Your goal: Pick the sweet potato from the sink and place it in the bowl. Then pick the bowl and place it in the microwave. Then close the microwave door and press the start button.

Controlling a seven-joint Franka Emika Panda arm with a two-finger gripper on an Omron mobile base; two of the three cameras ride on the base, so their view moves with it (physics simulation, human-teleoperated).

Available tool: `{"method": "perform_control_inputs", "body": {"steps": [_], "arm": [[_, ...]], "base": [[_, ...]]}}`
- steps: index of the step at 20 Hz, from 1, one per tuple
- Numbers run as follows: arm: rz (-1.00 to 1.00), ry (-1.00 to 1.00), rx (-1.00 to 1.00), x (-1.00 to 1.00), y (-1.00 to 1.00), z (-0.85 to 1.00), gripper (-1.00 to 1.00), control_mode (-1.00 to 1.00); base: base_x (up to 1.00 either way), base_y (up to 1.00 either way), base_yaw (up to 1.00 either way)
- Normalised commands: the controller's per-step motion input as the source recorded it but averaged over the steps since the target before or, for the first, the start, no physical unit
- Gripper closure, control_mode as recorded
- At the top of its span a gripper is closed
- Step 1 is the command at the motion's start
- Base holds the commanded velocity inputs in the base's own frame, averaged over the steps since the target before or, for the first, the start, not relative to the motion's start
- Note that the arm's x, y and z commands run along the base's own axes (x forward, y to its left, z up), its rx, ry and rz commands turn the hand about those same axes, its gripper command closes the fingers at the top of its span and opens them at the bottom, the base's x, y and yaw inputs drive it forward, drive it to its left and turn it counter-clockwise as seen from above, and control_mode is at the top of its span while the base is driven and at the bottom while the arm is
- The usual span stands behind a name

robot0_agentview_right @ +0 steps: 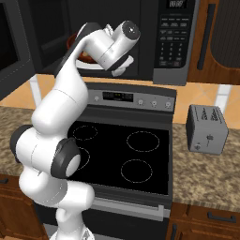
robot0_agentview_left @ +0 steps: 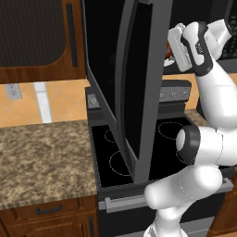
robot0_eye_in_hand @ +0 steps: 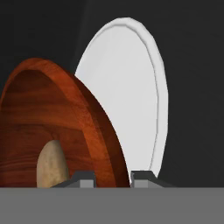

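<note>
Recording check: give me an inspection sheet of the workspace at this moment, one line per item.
Surface: black stovetop with granite counters on both sides.
Job's things: bowl holding the sweet potato, at the white turntable plate inside the microwave; microwave door wide open.
Clutter: grey toaster on the right counter.
Grippers: pincer shut on the bowl rim.
Cables: nothing seen.
Surroundings: wooden cabinets, orange tiled backsplash.
</note>
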Motion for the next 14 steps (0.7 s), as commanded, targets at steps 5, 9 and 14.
{"method": "perform_control_inputs", "body": {"steps": [5,9,14], "arm": [[-0.02,0.03,0.0,0.11,0.0,-0.21,1.0,-1.0],[-0.03,0.06,0.0,0.13,0.02,-0.2,-1.0,-1.0],[-0.01,0.0,0.0,-0.01,0.01,-0.02,-1.0,-1.0]], "base": [[0.0,0.0,0.0],[0.0,0.0,0.0],[0.0,0.0,0.0]]}}
